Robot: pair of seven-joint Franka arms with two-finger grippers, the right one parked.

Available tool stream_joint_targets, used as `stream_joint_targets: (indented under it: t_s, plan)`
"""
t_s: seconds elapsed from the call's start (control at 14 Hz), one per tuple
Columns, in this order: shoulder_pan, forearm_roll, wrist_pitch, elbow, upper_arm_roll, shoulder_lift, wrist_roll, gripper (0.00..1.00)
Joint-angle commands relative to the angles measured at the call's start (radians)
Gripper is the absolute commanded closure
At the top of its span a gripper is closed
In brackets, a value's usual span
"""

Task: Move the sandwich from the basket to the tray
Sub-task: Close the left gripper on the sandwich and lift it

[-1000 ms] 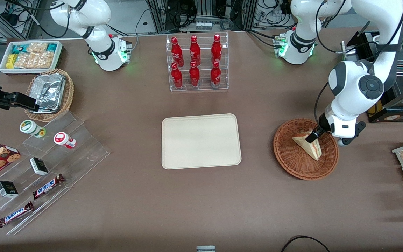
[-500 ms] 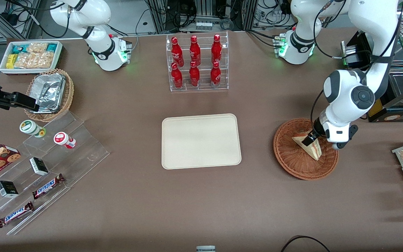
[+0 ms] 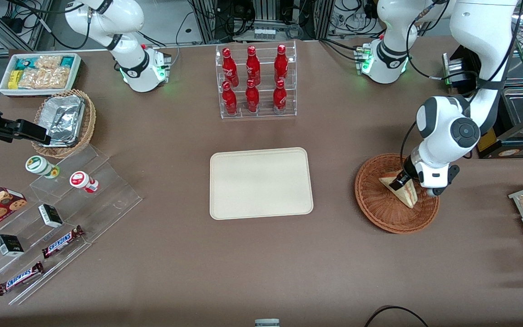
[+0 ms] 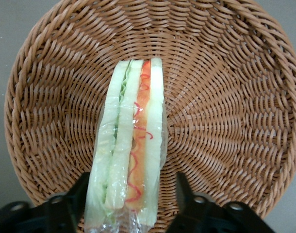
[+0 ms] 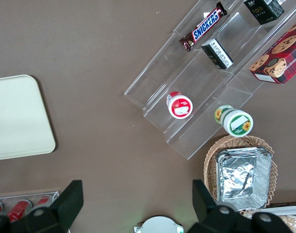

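Brown bench (image 3: 379, 272), with reddish wicker basket (image 3: 375, 213) toward the working arm's end and cream tray (image 3: 261, 182) in the middle. Sandwich (image 4: 131, 145) in the basket, standing on edge, filling layers facing up. Probably light and soft, easy to crush; clear wrap likely slippery. Best to take by the two flat bread faces, with gentle pressure. End effector (image 4: 131, 201) low over the sandwich, fingers (image 4: 75, 191) spread open, one each side, not yet pressing.

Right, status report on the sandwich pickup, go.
Gripper low in round reddish-brown wicker basket, jaws open astride clear-wrapped triangular sandwich, not closed. Sandwich not lifted. Cream rectangular tray bare; nothing between basket and tray.
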Motion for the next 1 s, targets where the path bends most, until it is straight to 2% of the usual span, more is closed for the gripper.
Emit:
stream_joint_targets:
  t_s: [0.0,0.07,0.29,0.43,0.64,0.79,0.93]
  plan:
    - [0.002,-0.002,0.018,-0.006,-0.001,0.004,-0.011,0.93]
    - [0.002,0.000,0.009,-0.004,-0.001,-0.001,-0.004,1.00]
    - [-0.005,0.024,-0.107,0.043,-0.004,-0.042,0.004,1.00]
    - [-0.019,0.036,-0.295,0.182,-0.019,-0.040,0.009,1.00]
    - [-0.103,0.052,-0.552,0.405,-0.031,0.026,0.044,1.00]
    - [-0.189,0.050,-0.613,0.514,-0.031,0.078,0.042,1.00]
    - [-0.250,0.047,-0.608,0.534,-0.031,0.095,0.042,1.00]
